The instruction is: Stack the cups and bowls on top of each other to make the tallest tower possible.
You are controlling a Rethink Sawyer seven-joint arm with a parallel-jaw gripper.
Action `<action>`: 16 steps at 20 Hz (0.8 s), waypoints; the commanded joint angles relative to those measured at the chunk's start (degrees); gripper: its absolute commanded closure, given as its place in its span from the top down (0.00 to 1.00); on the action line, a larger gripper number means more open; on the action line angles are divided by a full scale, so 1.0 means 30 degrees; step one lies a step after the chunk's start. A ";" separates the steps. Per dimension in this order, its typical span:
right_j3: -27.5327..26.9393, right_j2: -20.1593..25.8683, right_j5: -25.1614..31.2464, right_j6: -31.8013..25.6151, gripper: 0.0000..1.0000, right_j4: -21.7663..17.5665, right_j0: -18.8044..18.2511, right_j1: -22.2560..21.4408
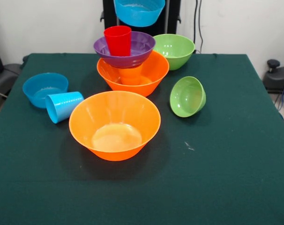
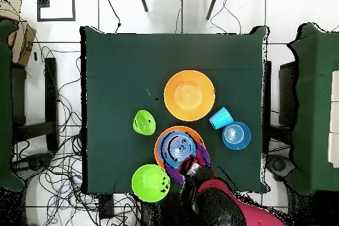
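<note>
The tower stands at the table's far middle: a large orange bowl (image 1: 153, 72), an orange cup (image 1: 130, 75), a purple bowl (image 1: 141, 49) and a red cup (image 1: 117, 41) upright in it. A small blue bowl (image 1: 138, 14) hangs in the air just above the red cup. From overhead this blue bowl (image 2: 175, 145) covers most of the tower, and my gripper (image 2: 190, 166) grips its rim on the arm's side. In the front view the gripper itself is out of sight above the top edge.
A second large orange bowl (image 1: 115, 124) sits in front of the tower. A small blue bowl (image 1: 44, 89) and a light blue cup (image 1: 63, 106) on its side lie to the left. A large green bowl (image 1: 175, 49) and a tilted small green bowl (image 1: 187, 96) are on the right.
</note>
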 commanded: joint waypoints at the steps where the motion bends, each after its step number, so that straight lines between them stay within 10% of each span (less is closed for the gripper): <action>1: -0.0224 0.1875 -0.0312 0.2016 0.00 -0.1019 -0.0149 0.0897; 16: -0.0043 0.0746 -0.1121 0.1443 0.00 -0.2148 -0.0303 0.2063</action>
